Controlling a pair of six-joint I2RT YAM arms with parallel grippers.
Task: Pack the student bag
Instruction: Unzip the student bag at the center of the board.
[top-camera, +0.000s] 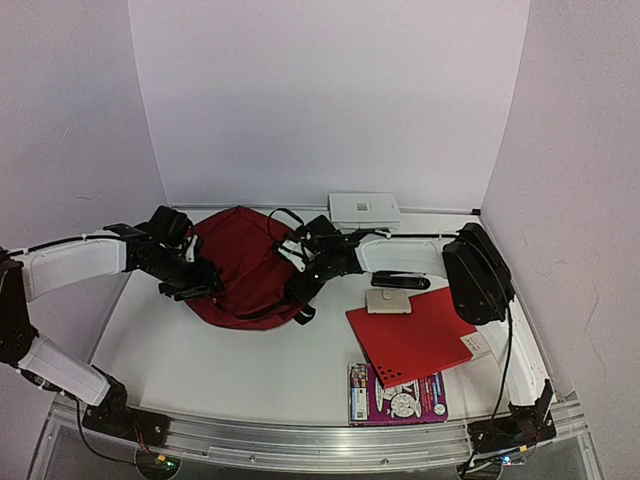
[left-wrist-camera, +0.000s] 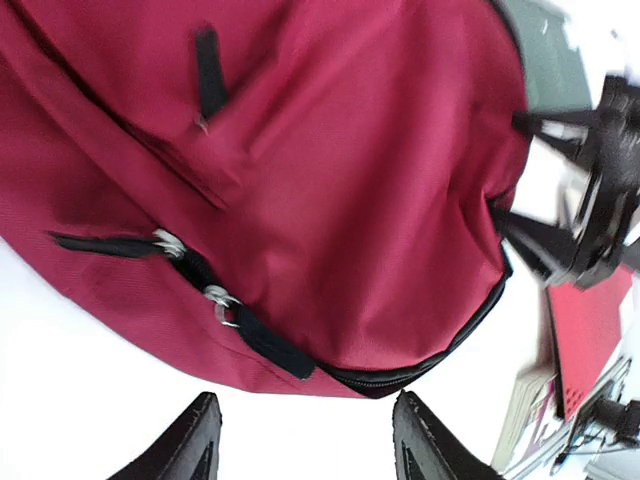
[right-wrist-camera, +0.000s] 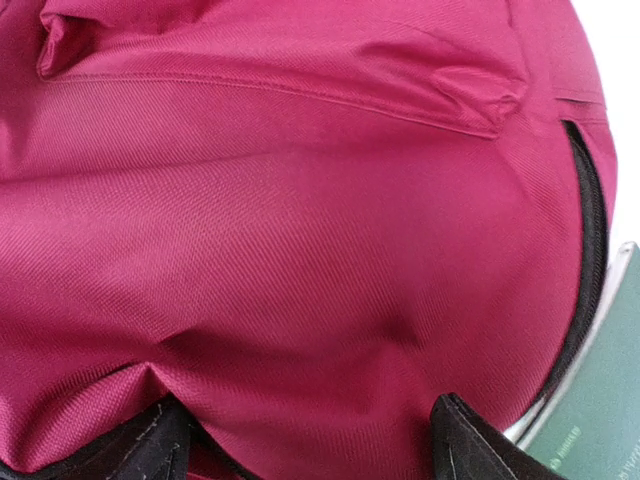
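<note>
Left of centre on the white bench (top-camera: 250, 370), in the overhead view, the student bag (top-camera: 245, 268) lies slumped and rounded, so its long axis is hard to call. The left hand (top-camera: 192, 287) sits at its left edge and the right hand (top-camera: 303, 283) at its right edge, about equally near, with the bag between them. A red folder (top-camera: 410, 340) and a book (top-camera: 397, 393) lie at lower right, apart from the bag. Low in the left wrist view, the left hand's fingers (left-wrist-camera: 195, 445) stand parted over bare bench, grasping nothing; the bag fills the frame just above them, its black zip pulls (left-wrist-camera: 222, 300) nearest. Across the right wrist view the bag's fabric bulges between the right hand's widely spread fingers (right-wrist-camera: 140, 445). They straddle it without pinching, so I judge that hand released too, though I cannot tell whether it touches the cloth.
</note>
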